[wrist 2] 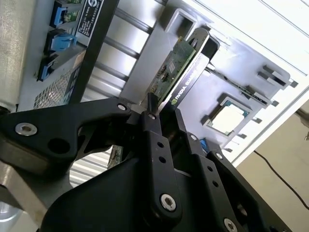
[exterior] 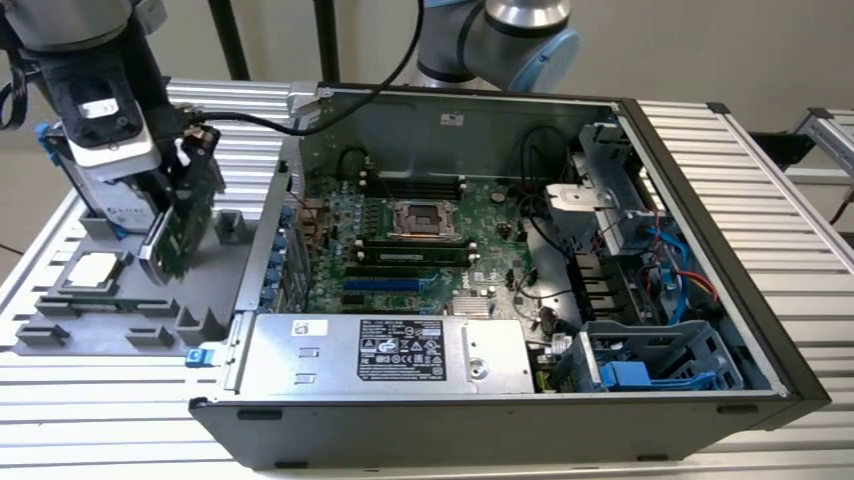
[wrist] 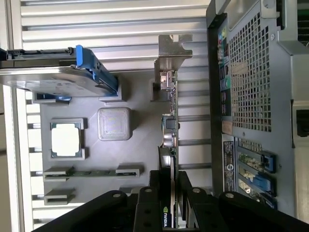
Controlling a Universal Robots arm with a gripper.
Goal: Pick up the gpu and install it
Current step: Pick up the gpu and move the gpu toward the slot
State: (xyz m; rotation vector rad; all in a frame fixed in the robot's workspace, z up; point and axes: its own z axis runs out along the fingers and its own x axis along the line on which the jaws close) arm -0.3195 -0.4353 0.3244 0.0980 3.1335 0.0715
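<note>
1. Gripper: closed on the gpu. The black fingers pinch the card's upper edge, one on each face.
2. Gpu stands on edge, green board on one face, black cooler on the other. It sits directly under the gripper, with no gap between them.
3. Long axis: the length that shows runs from the fingers out to the silver bracket at the far end. In the first wrist view this line is roughly parallel to the perforated back wall of the case.
4. The card's lower edge is well above the grey tray. It is clear of its holder.
5. Also on the tray: the square chip in its nest and the drive in its blue frame, both apart from the card.
6. The case lies open side up, just beside the tray, to the exterior view's right of the gpu. The board with its slots is down inside, past the near wall and well apart from the card.
7. Judgement: the grip is made and the pick-up is under way. The install is not yet done, as the card is outside the case.
</note>
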